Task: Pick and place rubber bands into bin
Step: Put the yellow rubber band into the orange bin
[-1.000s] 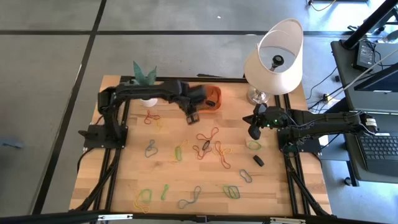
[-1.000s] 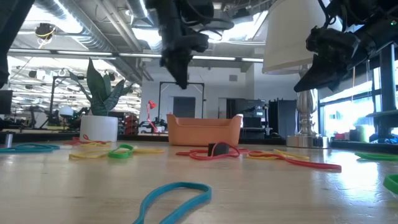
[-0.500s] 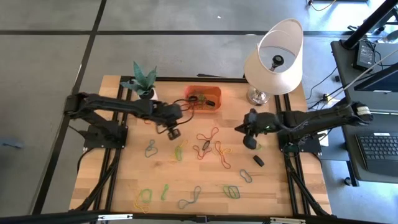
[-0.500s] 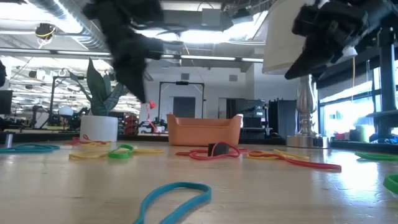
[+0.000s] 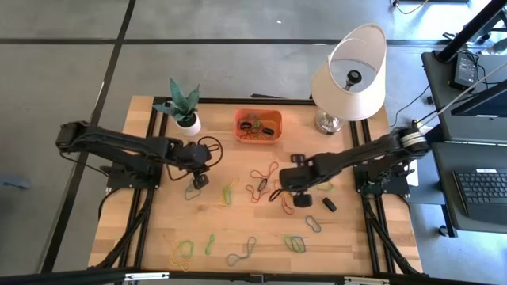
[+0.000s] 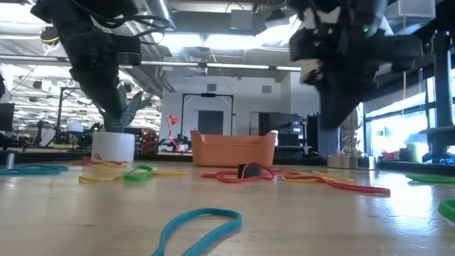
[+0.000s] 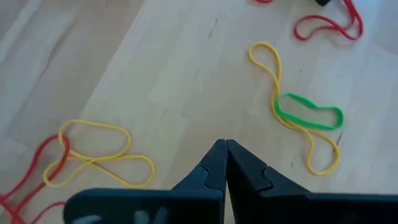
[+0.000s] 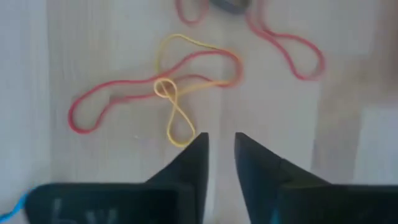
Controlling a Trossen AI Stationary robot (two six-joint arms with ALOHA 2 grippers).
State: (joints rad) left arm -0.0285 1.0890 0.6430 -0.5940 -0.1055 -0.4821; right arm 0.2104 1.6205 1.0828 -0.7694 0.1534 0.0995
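Many rubber bands lie loose on the wooden table; a few more lie in the orange bin [image 5: 258, 127] at the far middle. My left gripper [image 7: 222, 147] is shut and empty, hanging above bare wood between a yellow-and-red pair [image 7: 93, 155] and a yellow band crossed with a green one [image 7: 305, 118]. In the high view it [image 5: 200, 181] hangs by a grey band [image 5: 192, 190]. My right gripper [image 8: 219, 140] is open a little, pointing down over a red band twisted with a yellow one [image 8: 165, 87], near the table's middle [image 5: 285, 195].
A white plant pot [image 5: 188, 123] stands at the far left and a lamp [image 5: 348, 75] at the far right. A small black object [image 5: 329, 204] lies right of the right gripper. More bands [image 5: 242, 252] lie along the near edge.
My left gripper has left the space beside the bin and swung toward the table's left and near edges, sinking a little and staying shut. My right gripper has travelled from beside the lamp toward the table's middle and tipped to point down over the red-and-yellow bands.
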